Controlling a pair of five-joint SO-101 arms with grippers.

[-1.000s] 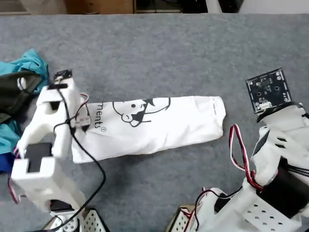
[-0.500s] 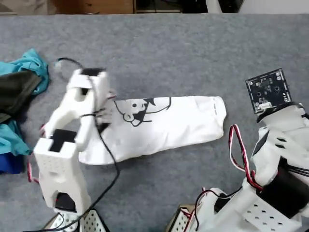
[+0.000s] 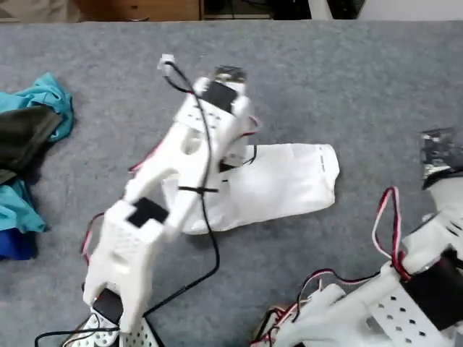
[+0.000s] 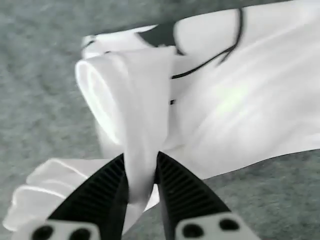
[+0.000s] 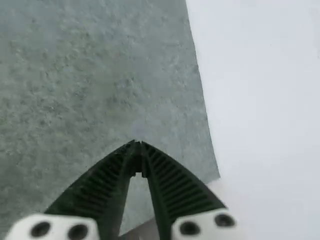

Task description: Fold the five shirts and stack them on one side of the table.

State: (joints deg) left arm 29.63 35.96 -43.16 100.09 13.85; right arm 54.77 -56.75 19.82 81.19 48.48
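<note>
A white shirt with a black print lies mid-table, its left end lifted and doubled over toward the right. My left gripper hangs over the shirt's middle. In the left wrist view the left gripper is shut on a pinched strip of the white shirt, which hangs rolled beneath it. My right gripper is shut with nothing in it, above bare grey table near the table's edge. The right arm stands at the lower right, apart from the shirt.
A heap of other shirts, teal, dark and blue, lies at the table's left edge. The grey felt table is bare at the back and right. Red and black cables trail from both arms near the front.
The left arm has swung right from the shirt's left end to its middle, dragging that end over the print. The right arm has shifted right and lower.
</note>
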